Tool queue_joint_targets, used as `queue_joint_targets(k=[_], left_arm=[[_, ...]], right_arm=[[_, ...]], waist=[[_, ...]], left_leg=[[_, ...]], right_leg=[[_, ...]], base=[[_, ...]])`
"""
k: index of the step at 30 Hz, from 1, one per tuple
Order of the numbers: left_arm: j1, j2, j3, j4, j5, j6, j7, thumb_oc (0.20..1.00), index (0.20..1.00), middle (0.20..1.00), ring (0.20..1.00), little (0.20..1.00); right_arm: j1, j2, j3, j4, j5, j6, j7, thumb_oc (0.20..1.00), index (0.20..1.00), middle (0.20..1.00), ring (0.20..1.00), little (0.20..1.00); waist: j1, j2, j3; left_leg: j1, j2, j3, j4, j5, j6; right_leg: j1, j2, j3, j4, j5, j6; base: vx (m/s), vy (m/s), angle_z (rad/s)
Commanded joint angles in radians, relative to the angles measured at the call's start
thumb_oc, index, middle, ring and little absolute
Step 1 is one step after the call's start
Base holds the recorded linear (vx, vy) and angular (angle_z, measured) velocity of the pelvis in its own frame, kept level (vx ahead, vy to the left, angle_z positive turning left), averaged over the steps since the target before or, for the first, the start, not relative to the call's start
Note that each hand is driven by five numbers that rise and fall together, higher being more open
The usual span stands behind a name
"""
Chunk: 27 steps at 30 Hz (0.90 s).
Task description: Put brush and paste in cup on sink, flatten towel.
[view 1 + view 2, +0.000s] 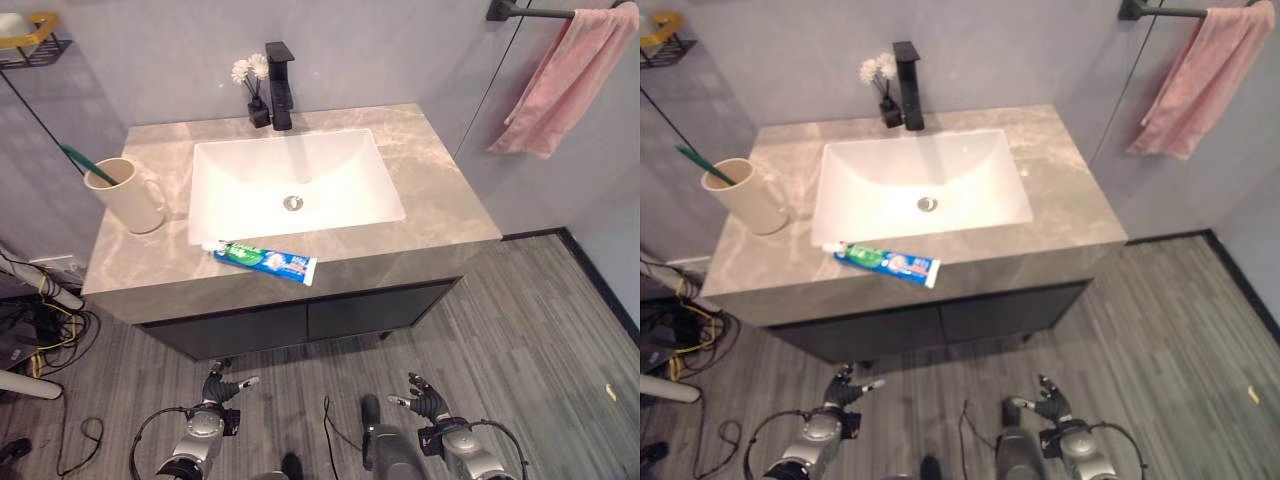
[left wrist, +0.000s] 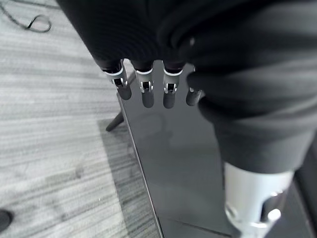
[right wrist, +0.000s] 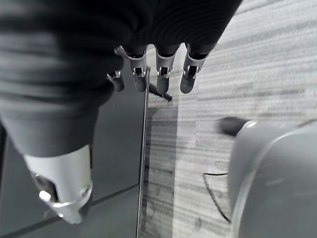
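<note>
Both robot hands, the left robot hand (image 1: 212, 388) and the right robot hand (image 1: 428, 398), are held low near the floor in front of the dark cabinet (image 1: 300, 322), fingers relaxed and nothing grasped, presumably because no reach has begun. Farther off, on the desk (image 1: 440, 190), one toothpaste tube (image 1: 265, 261) is seen lying flat along the near edge of the sink (image 1: 290, 180). At the left, one cup (image 1: 130, 195) already carries one toothbrush (image 1: 85, 165). At the far right, one pink towel (image 1: 565, 80) is draped bunched over its rail (image 1: 530, 11).
</note>
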Motion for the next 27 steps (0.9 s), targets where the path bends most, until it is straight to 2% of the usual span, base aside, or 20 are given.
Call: queue_joint_targets(k=[1, 4, 6, 8, 9, 10, 11, 12, 14, 16, 17, 18, 19, 20, 21, 22, 23, 24, 25, 27], left_arm=[[-0.027, -0.003, 0.021, -0.01, 0.014, -0.041, 0.003, 1.0, 1.0, 1.0, 1.0, 1.0], [-0.022, -0.01, 0.028, 0.004, 0.0, -0.039, 0.001, 1.0, 1.0, 1.0, 1.0, 1.0], [-0.015, -0.015, 0.027, 0.01, -0.011, -0.04, -0.004, 1.0, 1.0, 1.0, 1.0, 1.0], [-0.015, -0.016, 0.019, -0.001, -0.007, -0.04, -0.004, 1.0, 1.0, 1.0, 1.0, 1.0], [-0.02, -0.015, 0.015, -0.008, -0.014, -0.041, 0.0, 1.0, 1.0, 1.0, 1.0, 1.0], [-0.02, -0.015, 0.015, -0.008, -0.014, -0.041, 0.0, 1.0, 1.0, 1.0, 1.0, 1.0], [-0.028, -0.012, 0.009, -0.013, -0.013, -0.044, 0.004, 1.0, 1.0, 1.0, 1.0, 1.0], [-0.028, -0.012, 0.009, -0.013, -0.013, -0.044, 0.004, 1.0, 1.0, 1.0, 1.0, 1.0], [-0.029, -0.007, -0.004, -0.037, -0.006, -0.047, 0.004, 1.0, 1.0, 1.0, 1.0, 1.0], [-0.029, -0.006, -0.006, -0.047, -0.002, -0.045, 0.005, 1.0, 1.0, 1.0, 1.0, 1.0], [-0.028, -0.003, -0.015, -0.068, 0.009, -0.045, 0.004, 1.0, 1.0, 1.0, 1.0, 1.0], [-0.026, 0.0, -0.02, -0.073, 0.021, -0.047, 0.006, 1.0, 1.0, 1.0, 1.0, 1.0], [-0.017, 0.005, -0.025, -0.1, 0.036, -0.05, 0.014, 1.0, 1.0, 1.0, 1.0, 1.0], [-0.017, 0.005, -0.025, -0.101, 0.036, -0.05, 0.014, 1.0, 1.0, 1.0, 1.0, 1.0], [-0.013, 0.007, -0.026, -0.114, 0.043, -0.053, 0.019, 1.0, 1.0, 1.0, 1.0, 1.0], [-0.01, 0.011, -0.032, -0.127, 0.059, -0.056, 0.026, 1.0, 1.0, 1.0, 1.0, 1.0], [-0.007, 0.019, -0.036, -0.141, 0.072, -0.056, 0.031, 1.0, 1.0, 1.0, 1.0, 1.0], [-0.007, 0.019, -0.036, -0.142, 0.072, -0.056, 0.031, 1.0, 1.0, 1.0, 1.0, 1.0], [0.01, 0.029, -0.031, -0.152, 0.083, -0.055, 0.028, 1.0, 1.0, 1.0, 1.0, 1.0], [0.029, 0.037, -0.024, -0.151, 0.095, -0.055, 0.027, 1.0, 1.0, 1.0, 1.0, 1.0]], right_arm=[[-0.035, -0.031, 0.028, -0.025, -0.029, -0.019, 0.004, 1.0, 1.0, 1.0, 1.0, 1.0], [-0.03, -0.039, 0.028, -0.031, -0.026, -0.018, 0.01, 1.0, 1.0, 1.0, 1.0, 1.0], [-0.027, -0.056, 0.027, -0.028, -0.028, -0.02, 0.011, 1.0, 1.0, 1.0, 1.0, 1.0], [-0.033, -0.068, 0.027, -0.026, -0.03, -0.021, 0.004, 1.0, 1.0, 1.0, 1.0, 1.0], [-0.039, -0.08, 0.02, -0.032, -0.021, -0.026, -0.005, 1.0, 1.0, 1.0, 1.0, 1.0], [-0.039, -0.08, 0.02, -0.032, -0.021, -0.026, -0.005, 1.0, 1.0, 1.0, 1.0, 1.0], [-0.045, -0.092, 0.018, -0.043, -0.021, -0.03, -0.016, 1.0, 1.0, 1.0, 1.0, 1.0], [-0.045, -0.092, 0.018, -0.043, -0.021, -0.03, -0.016, 1.0, 1.0, 1.0, 1.0, 1.0], [-0.05, -0.104, 0.018, -0.043, -0.022, -0.032, -0.026, 1.0, 1.0, 1.0, 1.0, 1.0], [-0.047, -0.107, 0.016, -0.05, -0.024, -0.031, -0.027, 1.0, 1.0, 1.0, 1.0, 1.0], [-0.039, -0.114, 0.012, -0.06, -0.026, -0.032, -0.03, 1.0, 1.0, 1.0, 1.0, 1.0], [-0.035, -0.117, 0.009, -0.068, -0.028, -0.034, -0.033, 1.0, 1.0, 1.0, 1.0, 1.0], [-0.032, -0.121, 0.006, -0.079, -0.032, -0.039, -0.038, 1.0, 1.0, 1.0, 1.0, 1.0], [-0.032, -0.121, 0.006, -0.079, -0.032, -0.039, -0.038, 1.0, 1.0, 1.0, 1.0, 1.0], [-0.03, -0.122, 0.004, -0.086, -0.032, -0.042, -0.042, 1.0, 1.0, 1.0, 1.0, 1.0], [-0.029, -0.124, -0.004, -0.089, -0.026, -0.048, -0.051, 1.0, 1.0, 1.0, 1.0, 1.0], [-0.031, -0.128, -0.005, -0.094, -0.027, -0.05, -0.054, 1.0, 1.0, 1.0, 1.0, 1.0], [-0.031, -0.128, -0.005, -0.094, -0.027, -0.05, -0.054, 1.0, 1.0, 1.0, 1.0, 1.0], [-0.04, -0.134, -0.008, -0.097, -0.039, -0.048, -0.05, 1.0, 1.0, 1.0, 1.0, 1.0], [-0.04, -0.132, -0.013, -0.088, -0.058, -0.044, -0.05, 1.0, 1.0, 1.0, 1.0, 1.0]], waist=[[0.002, 0.018, -0.011], [-0.006, 0.022, -0.024], [-0.01, 0.034, -0.037], [-0.015, 0.044, -0.041], [-0.018, 0.048, -0.033], [-0.019, 0.048, -0.033], [-0.015, 0.038, -0.015], [-0.016, 0.039, -0.016], [-0.005, 0.028, 0.009], [-0.005, 0.027, 0.013], [-0.005, 0.026, 0.018], [-0.002, 0.026, 0.017], [0.002, 0.035, 0.004], [0.003, 0.034, 0.006], [0.006, 0.047, 0.002], [0.011, 0.064, 0.001], [0.018, 0.07, 0.002], [0.019, 0.069, 0.003], [0.029, 0.077, -0.001], [0.029, 0.086, -0.013]], left_leg=[[-0.042, -0.031, -0.071, 0.047, -0.013, -0.009], [-0.032, -0.014, -0.091, 0.064, -0.032, -0.022], [-0.028, 0.013, -0.107, 0.098, -0.044, -0.042], [-0.048, 0.032, -0.113, 0.152, -0.035, -0.066], [-0.084, 0.045, -0.108, 0.237, 0.003, -0.1], [-0.085, 0.046, -0.109, 0.239, 0.002, -0.1], [-0.154, 0.059, -0.095, 0.379, 0.065, -0.133], [-0.157, 0.06, -0.097, 0.383, 0.063, -0.133], [-0.224, 0.071, -0.079, 0.519, 0.114, -0.148], [-0.246, 0.09, -0.054, 0.523, 0.127, -0.145], [-0.266, 0.128, 0.007, 0.448, 0.114, -0.135], [-0.267, 0.133, 0.021, 0.389, 0.094, -0.129], [-0.278, 0.145, 0.029, 0.249, 0.078, -0.121], [-0.273, 0.144, 0.031, 0.244, 0.08, -0.121], [-0.287, 0.159, 0.034, 0.177, 0.12, -0.129], [-0.314, 0.197, 0.052, 0.09, 0.213, -0.149], [-0.323, 0.206, 0.05, 0.058, 0.242, -0.154], [-0.319, 0.205, 0.051, 0.054, 0.243, -0.154], [-0.298, 0.202, 0.018, 0.055, 0.226, -0.149], [-0.26, 0.196, 0.03, 0.022, 0.22, -0.144]], right_leg=[[0.008, 0.009, 0.014, 0.007, 0.093, 0.017], [0.022, 0.03, 0.024, 0.021, 0.082, 0.006], [0.027, 0.052, -0.004, 0.056, 0.044, -0.014], [0.029, 0.062, -0.021, 0.069, 0.016, -0.028], [0.042, 0.067, -0.036, 0.071, -0.001, -0.043], [0.042, 0.067, -0.037, 0.071, -0.001, -0.043], [0.065, 0.061, -0.051, 0.064, -0.011, -0.065], [0.065, 0.061, -0.053, 0.064, -0.011, -0.065], [0.103, 0.062, -0.068, 0.043, -0.029, -0.087], [0.115, 0.059, -0.076, 0.036, -0.037, -0.09], [0.134, 0.05, -0.09, 0.017, -0.043, -0.083], [0.144, 0.047, -0.091, 0.004, -0.045, -0.074], [0.154, 0.043, -0.088, -0.013, -0.049, -0.058], [0.156, 0.042, -0.087, -0.014, -0.05, -0.058], [0.161, 0.046, -0.085, -0.018, -0.055, -0.052], [0.179, 0.045, -0.082, -0.021, -0.067, -0.048], [0.184, 0.045, -0.08, -0.016, -0.073, -0.045], [0.185, 0.044, -0.079, -0.015, -0.074, -0.045], [0.195, 0.041, -0.063, 0.002, -0.091, -0.038], [0.205, 0.036, -0.055, 0.01, -0.093, -0.032]], base=[[0.33, -0.139, 0.43], [0.33, -0.162, 0.27], [0.31, -0.195, 0.01], [0.24, -0.174, 0.3], [0.18, -0.141, 0.36], [0.19, -0.191, 0.39], [0.08, -0.105, 0.25], [0.1, -0.143, 0.31], [0.12, -0.152, 0.16], [0.12, -0.082, 0.14], [0.12, 0.015, 0.34], [0.24, 0.084, 0.41], [0.17, 0.086, 0.28], [0.19, 0.126, 0.21], [0.18, 0.154, 0.09], [0.23, 0.2, 0.07], [0.17, 0.143, -0.01], [0.18, 0.147, -0.14], [0.17, 0.153, -0.26], [0.2, 0.193, -0.42]])
